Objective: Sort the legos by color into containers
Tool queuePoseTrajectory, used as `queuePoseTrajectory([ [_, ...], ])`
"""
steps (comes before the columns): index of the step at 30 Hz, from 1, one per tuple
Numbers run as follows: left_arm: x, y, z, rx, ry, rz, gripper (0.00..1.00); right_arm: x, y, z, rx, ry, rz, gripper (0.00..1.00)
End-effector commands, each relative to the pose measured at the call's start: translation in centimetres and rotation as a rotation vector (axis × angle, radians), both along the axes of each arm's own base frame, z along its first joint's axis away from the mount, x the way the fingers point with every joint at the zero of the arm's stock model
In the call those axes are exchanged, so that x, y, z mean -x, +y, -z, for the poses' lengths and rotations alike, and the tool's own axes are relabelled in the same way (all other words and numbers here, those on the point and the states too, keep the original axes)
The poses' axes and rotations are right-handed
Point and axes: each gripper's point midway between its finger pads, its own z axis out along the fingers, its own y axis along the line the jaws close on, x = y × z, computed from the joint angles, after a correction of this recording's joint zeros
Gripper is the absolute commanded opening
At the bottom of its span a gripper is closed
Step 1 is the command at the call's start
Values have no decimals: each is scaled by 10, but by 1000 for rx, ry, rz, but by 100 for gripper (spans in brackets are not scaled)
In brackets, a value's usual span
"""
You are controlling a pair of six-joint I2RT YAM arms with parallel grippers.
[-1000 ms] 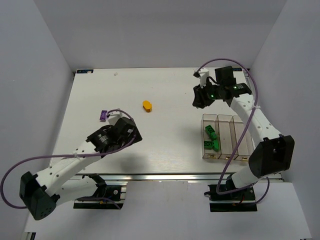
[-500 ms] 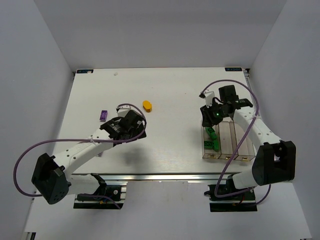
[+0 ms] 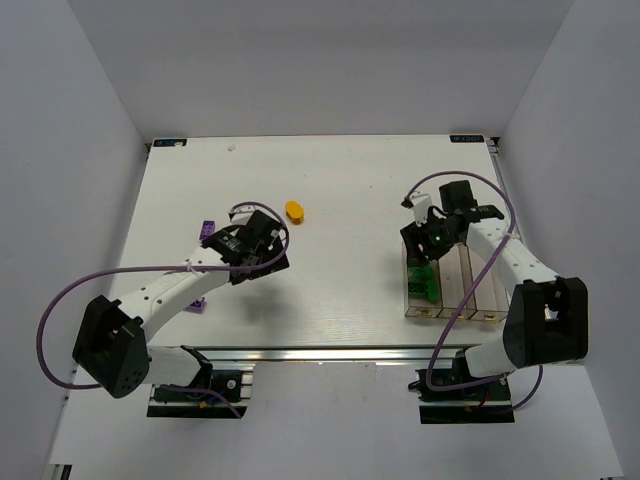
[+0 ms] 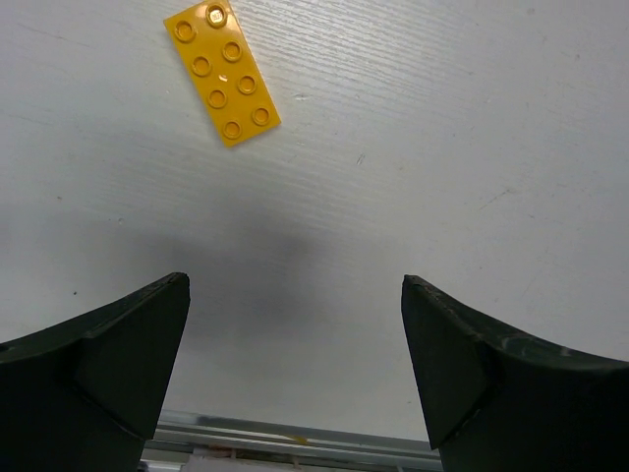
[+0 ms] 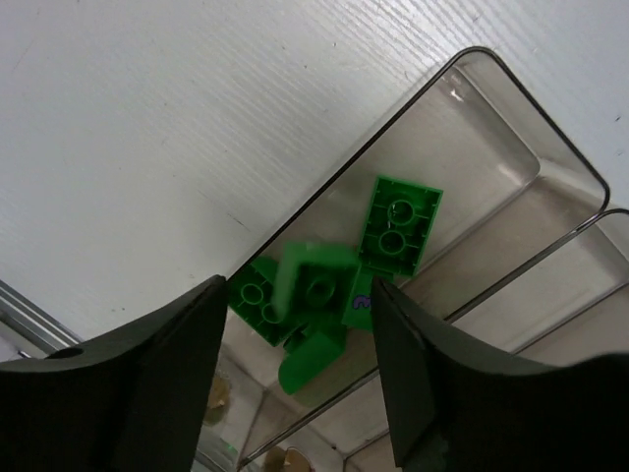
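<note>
Three clear containers (image 3: 468,280) stand in a row at the right. Several green legos (image 3: 424,286) lie in the left one (image 5: 472,108). My right gripper (image 3: 424,248) hovers open over that bin. A blurred green brick (image 5: 313,285) is loose between its fingers, above the other green ones (image 5: 401,224). A yellow-orange brick (image 3: 295,210) lies mid-table. The left wrist view shows a flat yellow plate (image 4: 221,74) ahead of my left gripper (image 4: 293,295), which is open and empty (image 3: 256,248). Two purple bricks (image 3: 207,231) (image 3: 197,303) lie by the left arm.
The other two bins (image 5: 560,285) hold no bricks that I can see. The table's near metal rail (image 3: 330,352) runs along the front edge. White walls close in the table on the left, back and right.
My right gripper came from the back of the table down over the left bin. My left gripper sank a little and turned, uncovering the second purple brick.
</note>
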Motion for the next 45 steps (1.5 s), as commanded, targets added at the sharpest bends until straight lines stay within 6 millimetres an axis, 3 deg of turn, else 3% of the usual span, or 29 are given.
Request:
queuePoseTrajectory([
  [1,-8,-5,-6,39,-4,1,98,-6,0,-4,-4,-42,-21,69],
  [5,-12,-1,-4,48,10,-15,98,-12,-1,-13,-12,-83,-19,77],
  [9,-14,-1,-1,67,27,-20,96,-20,6,-38,-59,-152,-41,75],
  [14,-19,0,-3,109,33,-33,94,-11,39,-84,-239,-304,-223,69],
  [15,-18,-2,-4,115,34,-28,94,-4,44,-83,-265,-312,-258,69],
  [17,-19,-2,-6,133,39,-28,94,2,62,-100,-358,-397,-369,70],
  [20,-24,-4,-18,151,26,-21,94,1,80,-108,-436,-414,-404,72],
  [26,-23,1,-39,176,-20,-43,96,-29,119,-107,-425,-349,-381,74],
  [28,-16,6,-38,169,-16,-49,96,-46,127,-96,-388,-322,-341,74],
  [30,-8,12,-39,163,-17,-63,96,-57,148,-106,-389,-323,-334,74],
  [31,-4,16,-35,154,-9,-66,96,-66,153,-92,-366,-289,-312,74],
  [32,-1,18,-35,151,-7,-74,96,-75,166,-104,-369,-313,-317,74],
  [33,4,22,-37,147,-9,-80,96,-76,175,-102,-366,-289,-306,74],
  [34,7,24,-36,144,-5,-84,97,-84,183,-85,-337,-254,-285,74],
  [38,18,33,-37,144,-6,-110,97,-108,212,-71,-299,-224,-233,76],
  [39,20,33,-38,147,-7,-114,97,-116,221,-78,-306,-241,-233,76],
  [40,21,34,-41,156,-21,-116,97,-118,231,-63,-294,-212,-228,78],
  [41,22,35,-41,163,-22,-125,97,-122,237,-60,-292,-212,-219,78],
  [42,25,36,-40,163,-18,-129,97,-129,247,-68,-303,-233,-215,79],
  [43,27,37,-39,164,-17,-132,97,-136,250,-54,-275,-225,-193,79],
  [44,28,37,-41,177,-26,-142,97,-141,258,-53,-278,-226,-146,79],
  [45,30,37,-40,181,-23,-145,97,-148,261,-50,-266,-235,-103,85],
])
